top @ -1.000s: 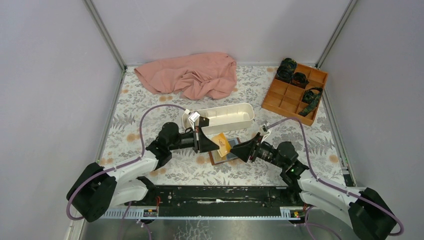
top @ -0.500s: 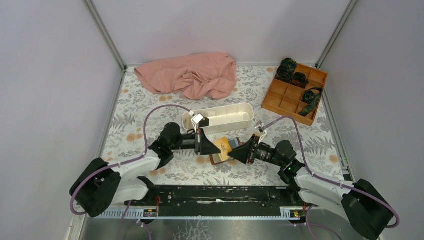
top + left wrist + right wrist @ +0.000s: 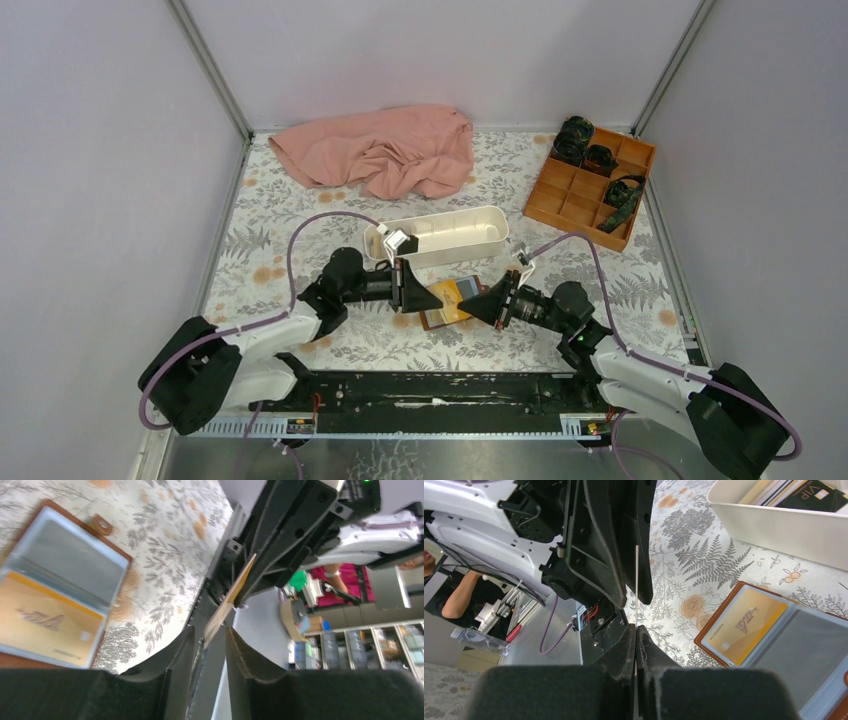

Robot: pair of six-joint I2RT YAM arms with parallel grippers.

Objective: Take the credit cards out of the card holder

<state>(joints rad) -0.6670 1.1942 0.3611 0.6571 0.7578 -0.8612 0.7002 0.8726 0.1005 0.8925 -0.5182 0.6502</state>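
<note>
Looks like a hand-over in mid-air: gripping one end of a yellow card (image 3: 232, 592) with the right gripper (image 3: 635, 630), pads shut flat on its thin faces, and flanking the other end with the left gripper (image 3: 211, 650), jaws parted a little and, as far as can be told from the left wrist view, pressing on nothing. Holds that card on edge, clear of the table (image 3: 300, 220) and close to the open card holder (image 3: 70, 565), laid flat between the two arms and near the white tray (image 3: 774, 527). Leaves a second yellow card (image 3: 741, 625) tucked in a clear sleeve of the holder, so probably well short of done; shows a few more cards (image 3: 794, 490) lying in the tray. Could go wrong in several ways from here. Pulling away with the right side before clearing the left fingers might scrape the card against a pad, twist it in so narrow a pinch, and drop it onto the holder or the table. Swinging toward the tray too low could clip the wall and flick the card loose. Closing the left jaws during the pull would set up a tug between both grippers and bend the plastic. Reaching next for the sleeved card without pinning the holder would likely drag the whole light holder along or fold it shut, with no weight on it.
</note>
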